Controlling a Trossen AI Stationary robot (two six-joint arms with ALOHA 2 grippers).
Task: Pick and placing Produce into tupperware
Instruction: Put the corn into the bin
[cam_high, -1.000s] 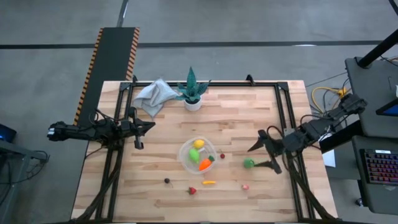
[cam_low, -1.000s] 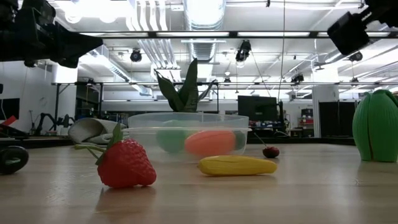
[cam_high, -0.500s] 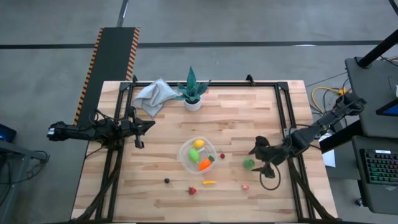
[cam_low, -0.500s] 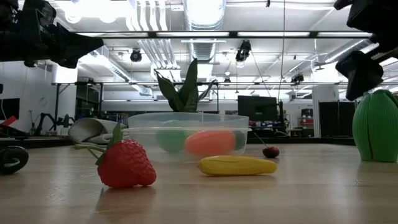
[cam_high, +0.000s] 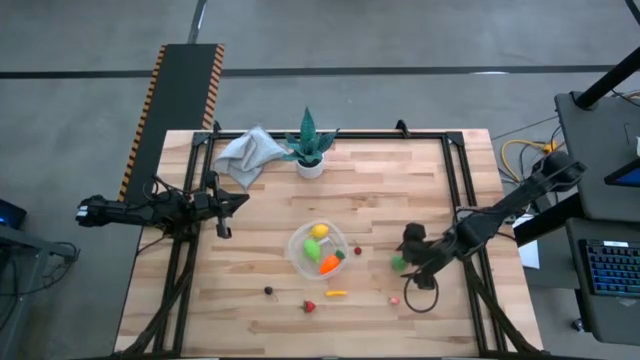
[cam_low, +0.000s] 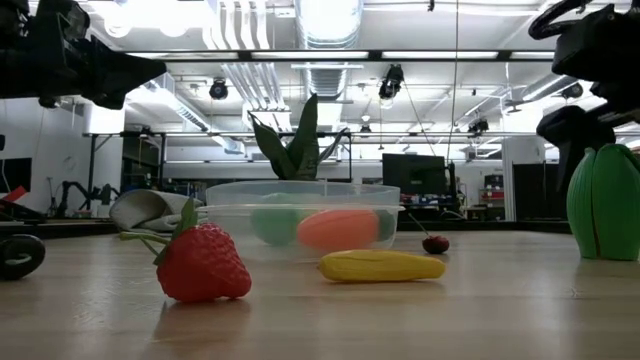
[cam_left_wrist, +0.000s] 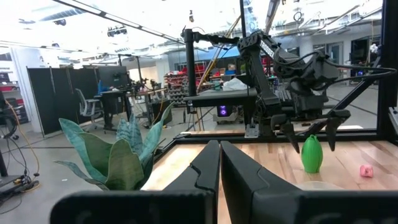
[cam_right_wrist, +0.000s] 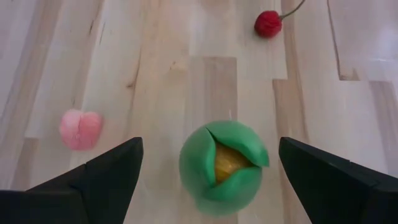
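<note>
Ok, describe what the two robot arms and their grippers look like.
Both arms are dark, slim and jointed, with black cables running along them. The left gripper ends in two flat, matte black fingers. The right gripper has two black fingers that taper to wedge-shaped tips. No coloured markings show on either.

Both arms are dark, almost black, made of slim links with thicker round joints. The right gripper (cam_right_wrist: 205, 171) has two flat, matte black fingers (cam_right_wrist: 102, 177) that become narrow toward pointed tips, one on each side of the gap between the jaws. The left gripper (cam_left_wrist: 219, 163) has the same black fingers, long and smooth, with a thin line between them. A black cable makes a loop behind the jaws of the right arm (cam_high: 500, 212).
</note>
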